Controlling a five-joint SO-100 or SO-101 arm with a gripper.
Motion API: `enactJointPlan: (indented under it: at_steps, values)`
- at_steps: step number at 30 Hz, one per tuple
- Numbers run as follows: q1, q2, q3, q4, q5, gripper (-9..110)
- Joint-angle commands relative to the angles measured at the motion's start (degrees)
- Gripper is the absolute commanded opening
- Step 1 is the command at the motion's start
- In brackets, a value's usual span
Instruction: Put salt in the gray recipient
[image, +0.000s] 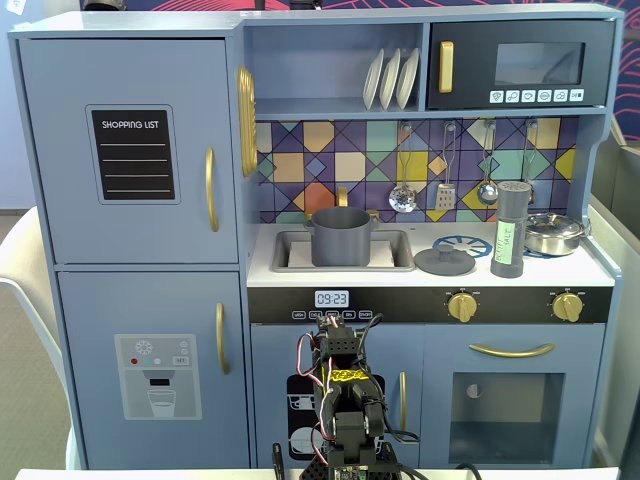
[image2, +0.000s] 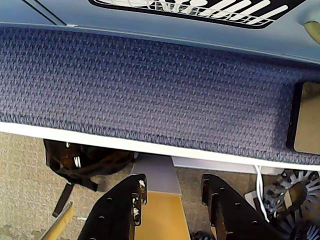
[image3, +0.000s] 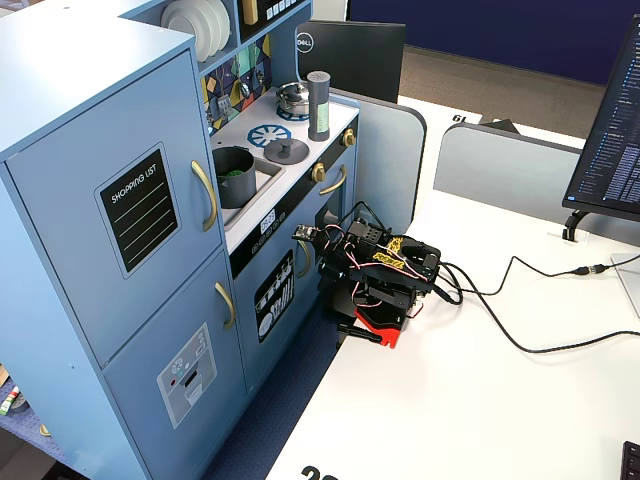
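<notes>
The salt (image: 511, 230), a tall dark gray shaker with a pale green label, stands upright on the toy kitchen's counter at the right, next to the stove burner; it also shows in the other fixed view (image3: 318, 105). The gray recipient (image: 341, 237) sits in the sink, left of the salt, and holds something green in a fixed view (image3: 235, 175). My gripper (image2: 173, 181) is open and empty. The arm (image3: 380, 275) is folded low on the white table in front of the kitchen, far below both things. The wrist view shows neither of them.
A flat gray lid (image: 444, 260) lies between the recipient and the salt. A shiny steel pan (image: 553, 233) stands right of the salt. Cables (image3: 520, 330) run across the white table. The wrist view shows a blue fabric panel (image2: 150, 90) and floor.
</notes>
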Motion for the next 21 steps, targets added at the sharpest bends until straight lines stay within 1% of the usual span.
enactJointPlan:
  at_steps: [1,16,21]
  values:
    - [-3.3,0.3,-0.4,0.3,-0.8,0]
    - [-3.4,0.3,-0.4,0.3,-0.9,0]
    - [0.1,-0.1,-4.0,0.2,-0.9,0]
